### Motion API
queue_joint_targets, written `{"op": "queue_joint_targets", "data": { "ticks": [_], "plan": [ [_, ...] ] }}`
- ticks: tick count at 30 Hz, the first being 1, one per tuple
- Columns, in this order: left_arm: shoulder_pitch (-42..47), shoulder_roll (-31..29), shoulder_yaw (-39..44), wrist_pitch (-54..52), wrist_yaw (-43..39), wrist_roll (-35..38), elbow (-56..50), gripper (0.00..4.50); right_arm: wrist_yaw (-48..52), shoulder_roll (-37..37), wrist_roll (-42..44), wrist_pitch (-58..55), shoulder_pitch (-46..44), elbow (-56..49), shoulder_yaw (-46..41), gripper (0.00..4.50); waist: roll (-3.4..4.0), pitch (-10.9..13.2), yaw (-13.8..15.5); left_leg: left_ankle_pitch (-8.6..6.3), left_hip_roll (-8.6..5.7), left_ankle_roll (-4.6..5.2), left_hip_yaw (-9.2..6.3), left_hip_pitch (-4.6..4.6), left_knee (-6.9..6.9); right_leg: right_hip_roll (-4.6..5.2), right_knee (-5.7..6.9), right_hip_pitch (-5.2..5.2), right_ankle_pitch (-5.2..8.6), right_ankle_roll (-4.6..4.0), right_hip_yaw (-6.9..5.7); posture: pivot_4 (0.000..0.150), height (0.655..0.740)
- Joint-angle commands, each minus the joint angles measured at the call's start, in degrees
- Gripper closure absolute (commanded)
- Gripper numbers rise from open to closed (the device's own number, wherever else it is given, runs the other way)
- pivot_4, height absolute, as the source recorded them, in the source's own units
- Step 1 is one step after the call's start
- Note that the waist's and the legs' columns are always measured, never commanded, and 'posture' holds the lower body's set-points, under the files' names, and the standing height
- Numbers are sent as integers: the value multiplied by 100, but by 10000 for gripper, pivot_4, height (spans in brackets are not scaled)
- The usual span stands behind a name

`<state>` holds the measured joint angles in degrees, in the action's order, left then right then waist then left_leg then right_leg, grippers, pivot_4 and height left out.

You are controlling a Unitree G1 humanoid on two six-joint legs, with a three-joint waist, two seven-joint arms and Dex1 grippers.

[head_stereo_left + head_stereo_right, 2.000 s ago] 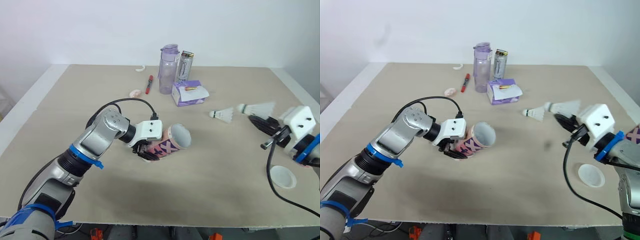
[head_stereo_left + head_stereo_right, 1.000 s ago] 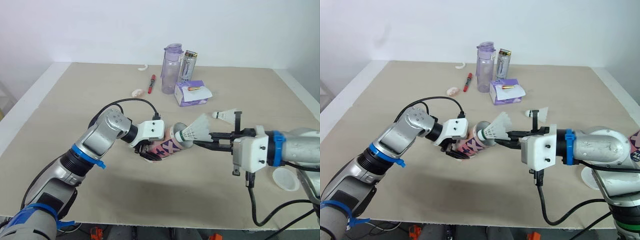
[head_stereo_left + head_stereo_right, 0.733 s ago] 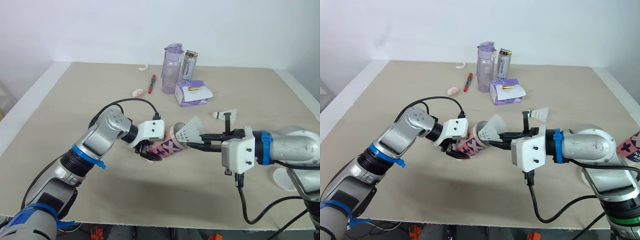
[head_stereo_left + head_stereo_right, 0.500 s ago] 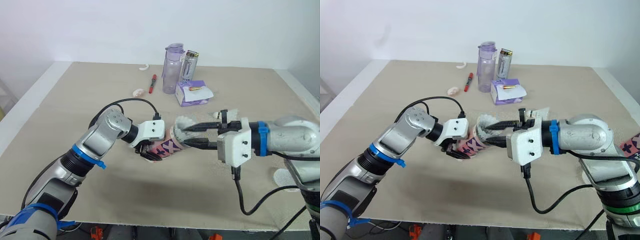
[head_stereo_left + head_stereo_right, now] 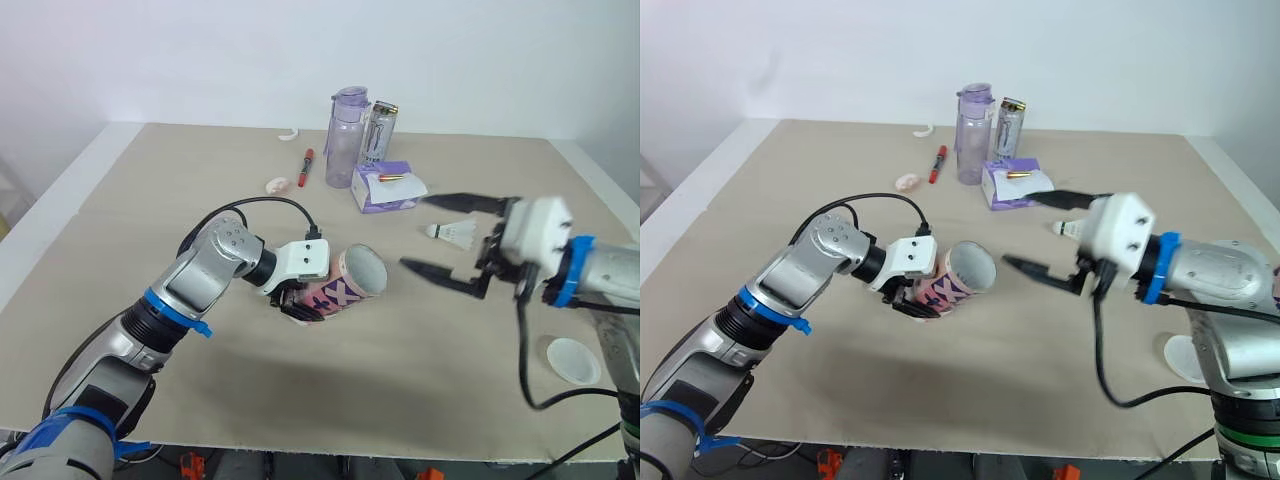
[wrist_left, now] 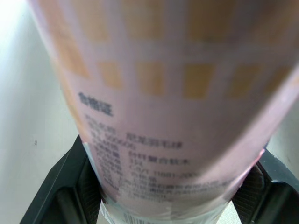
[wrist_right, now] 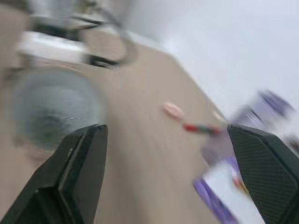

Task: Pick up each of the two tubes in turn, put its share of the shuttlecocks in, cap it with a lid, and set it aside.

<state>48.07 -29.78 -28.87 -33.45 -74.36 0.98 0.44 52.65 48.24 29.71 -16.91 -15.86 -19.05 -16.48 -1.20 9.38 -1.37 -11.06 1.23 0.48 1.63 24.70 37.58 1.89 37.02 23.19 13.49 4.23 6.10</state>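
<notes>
A pink patterned tube (image 5: 340,288) lies tilted just above the table, its open mouth (image 5: 365,272) facing right. My left gripper (image 5: 298,300) is shut on its closed end; in the left wrist view the tube (image 6: 163,93) sits between both black fingers (image 6: 70,186). My right gripper (image 5: 414,230) hovers a short way right of the mouth, open wide and holding nothing. In the right wrist view the tube mouth (image 7: 51,112) is a grey blur. One white shuttlecock (image 5: 452,232) lies on the table behind the right gripper. A white lid (image 5: 571,360) lies at the front right.
At the back middle stand a purple bottle (image 5: 342,137), a drink can (image 5: 377,130) and a purple box (image 5: 385,187). A red pen (image 5: 304,168), a small pale object (image 5: 273,185) and a white curved piece (image 5: 287,135) lie to their left.
My right gripper carried a shuttlecock to the tube mouth and pushed it in, then opened and drew back to the right with nothing in it. The left arm and tube stayed put.
</notes>
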Motion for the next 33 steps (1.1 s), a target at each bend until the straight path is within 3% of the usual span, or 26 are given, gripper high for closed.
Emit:
{"op": "queue_joint_targets", "data": {
  "ticks": [1,6,20,33],
  "plan": [
    [-71,-81,-176,-35,93,-201,185,12049,-188,8,112,-423,139,432,-241,1038,0,0,0,0,0,0,0,-1,0,-1,0,-1,0,0,0,1500,7400],
    [-76,-93,-173,-76,88,-190,134,12049,-258,50,-182,-633,-196,1773,-13,1038,2,-1,-2,0,-1,0,3,-1,0,-1,0,0,0,-1,4,1500,7400],
    [-133,-152,-139,-171,140,-183,11,12049,-187,-309,-1396,409,-2203,5330,778,1038,12,-1,-63,1,-3,1,16,0,-4,-23,0,-1,0,0,7,1500,7400],
    [-216,-260,-109,-269,184,-175,-144,12049,-276,-569,-1698,866,-2818,6711,772,1038,13,-1,-126,1,-3,1,11,-2,-7,-31,1,-5,0,1,12,1500,7400]
  ]
}}
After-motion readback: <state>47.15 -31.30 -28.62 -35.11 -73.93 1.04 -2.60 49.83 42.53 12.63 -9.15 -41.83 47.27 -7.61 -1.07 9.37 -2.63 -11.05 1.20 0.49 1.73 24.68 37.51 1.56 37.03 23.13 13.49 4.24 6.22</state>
